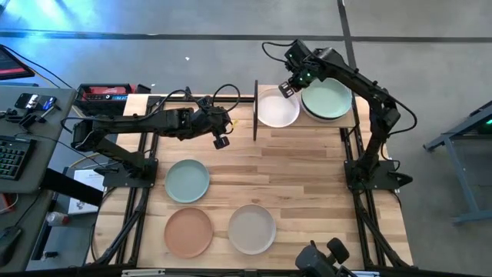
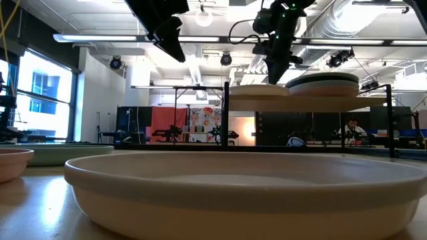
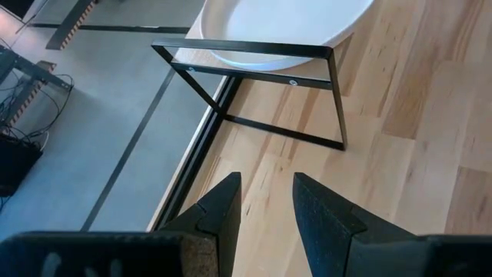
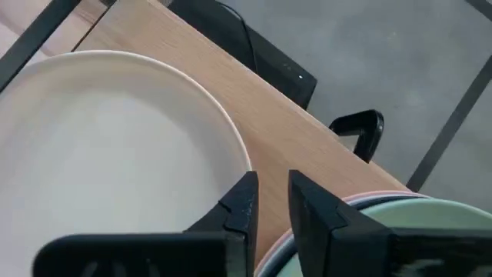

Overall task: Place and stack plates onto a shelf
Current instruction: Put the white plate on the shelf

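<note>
Pale plank tabletop (image 1: pixel 307 165) carries the shelf (image 1: pixel 307 123) at its far edge, with a white plate (image 1: pixel 277 108) on the shelf's left half and a mint green plate (image 1: pixel 327 101) topping a stack on its right half; a pink rim (image 4: pixel 361 201) shows under the green one in the right wrist view, though how many plates lie below is hard to tell. Right gripper (image 1: pixel 287 88) hovers over the shelf between the white plate and the stack, fingers close together with a narrow gap, holding nothing. Left gripper (image 1: pixel 221 141) hangs above bare wood just left of the shelf, its fingers slightly parted and empty. Nearer the front lie a blue-green plate (image 1: pixel 187 180), a peach plate (image 1: pixel 188 231) and a beige plate (image 1: pixel 251 228), apart from one another.
</note>
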You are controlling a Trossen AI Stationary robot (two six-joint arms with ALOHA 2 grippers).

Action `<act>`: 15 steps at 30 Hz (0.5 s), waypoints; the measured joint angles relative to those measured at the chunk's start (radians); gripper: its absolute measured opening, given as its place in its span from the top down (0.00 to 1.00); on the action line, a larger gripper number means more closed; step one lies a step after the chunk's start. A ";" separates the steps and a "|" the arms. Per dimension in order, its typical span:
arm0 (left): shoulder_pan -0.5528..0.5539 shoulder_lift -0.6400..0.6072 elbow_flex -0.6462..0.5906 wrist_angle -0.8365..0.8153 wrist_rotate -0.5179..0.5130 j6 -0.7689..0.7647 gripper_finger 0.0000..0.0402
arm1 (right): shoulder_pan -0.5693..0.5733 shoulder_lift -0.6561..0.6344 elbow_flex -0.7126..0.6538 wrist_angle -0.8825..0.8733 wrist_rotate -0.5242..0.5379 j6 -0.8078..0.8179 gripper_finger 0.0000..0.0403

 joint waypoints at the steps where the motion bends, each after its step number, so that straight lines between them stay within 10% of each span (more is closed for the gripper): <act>1: 0.000 0.000 0.000 0.000 0.000 0.000 0.73 | 0.000 0.000 0.000 0.000 -0.004 0.000 0.87; 8: 0.000 0.000 0.000 -0.001 0.000 0.000 0.73 | 0.020 0.000 0.000 -0.063 -0.232 0.056 0.86; 15: 0.000 0.000 0.000 0.000 0.000 0.000 0.73 | 0.110 0.000 0.000 -0.205 -0.149 0.079 0.86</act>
